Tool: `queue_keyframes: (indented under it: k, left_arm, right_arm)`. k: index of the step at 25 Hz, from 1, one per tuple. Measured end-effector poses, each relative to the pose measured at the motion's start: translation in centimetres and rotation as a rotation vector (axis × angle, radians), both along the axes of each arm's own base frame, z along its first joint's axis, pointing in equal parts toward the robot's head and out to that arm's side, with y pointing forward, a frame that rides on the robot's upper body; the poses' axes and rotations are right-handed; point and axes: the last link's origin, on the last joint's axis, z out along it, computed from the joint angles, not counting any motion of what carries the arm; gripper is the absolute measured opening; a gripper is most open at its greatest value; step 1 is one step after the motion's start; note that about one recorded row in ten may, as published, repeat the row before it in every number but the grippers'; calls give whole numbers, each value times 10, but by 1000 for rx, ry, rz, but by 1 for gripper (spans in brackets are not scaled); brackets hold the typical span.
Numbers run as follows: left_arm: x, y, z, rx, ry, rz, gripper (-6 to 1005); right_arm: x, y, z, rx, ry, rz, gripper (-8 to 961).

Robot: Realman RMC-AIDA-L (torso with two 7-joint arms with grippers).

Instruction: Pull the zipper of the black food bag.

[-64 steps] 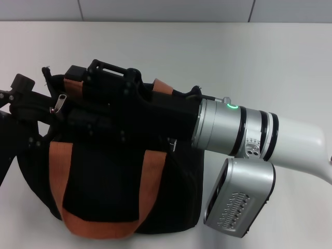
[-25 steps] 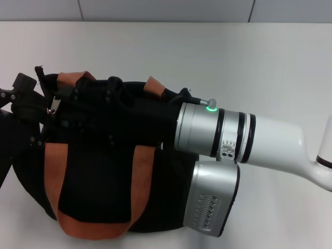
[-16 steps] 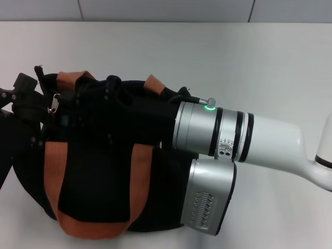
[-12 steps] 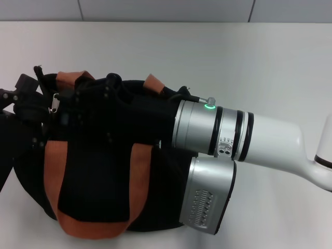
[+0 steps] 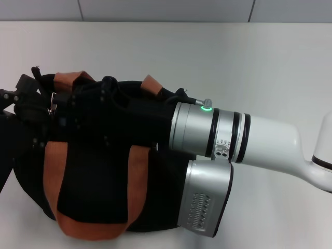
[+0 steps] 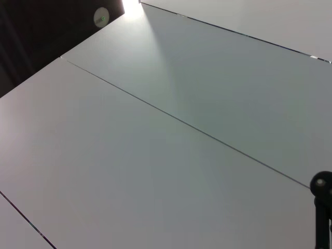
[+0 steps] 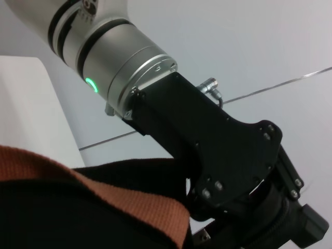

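Note:
The black food bag (image 5: 98,181) lies at the near left of the table, its rust-orange handles draped over the front and the top. My right gripper (image 5: 62,106) reaches from the right along the bag's top to its left end, part open at the zipper (image 5: 52,102), a small silver tab showing at its tip. My left gripper (image 5: 23,98) is against the bag's left end. The right wrist view shows the bag (image 7: 62,228), an orange strap (image 7: 114,205) and the left gripper (image 7: 244,202) just beyond it.
The white table (image 5: 218,62) stretches behind and to the right of the bag up to a grey wall. My right arm's silver wrist and camera block (image 5: 205,199) overhang the bag's right side. The left wrist view shows pale panels, a dark area and a bit of the gripper.
My right arm has slid left along the bag's top. The silver tab has moved a little left with it, closer to the left gripper. The left gripper has stayed put.

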Motion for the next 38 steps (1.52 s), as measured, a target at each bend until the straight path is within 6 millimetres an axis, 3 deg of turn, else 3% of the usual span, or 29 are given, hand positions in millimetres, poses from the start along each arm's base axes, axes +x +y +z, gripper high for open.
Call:
queue_keyframes:
  k: [27, 34, 38]
  left_arm:
    - [1, 1, 0, -2, 1, -4, 8]
    - [0, 1, 0, 3, -1, 1, 7]
    - [-1, 2, 1, 7, -2, 7, 8]
  right_arm:
    - [0, -3, -5, -6, -25, 7, 196]
    - [1, -3, -5, -4, -27, 7, 3]
    - [6, -5, -4, 16, -34, 8, -2]
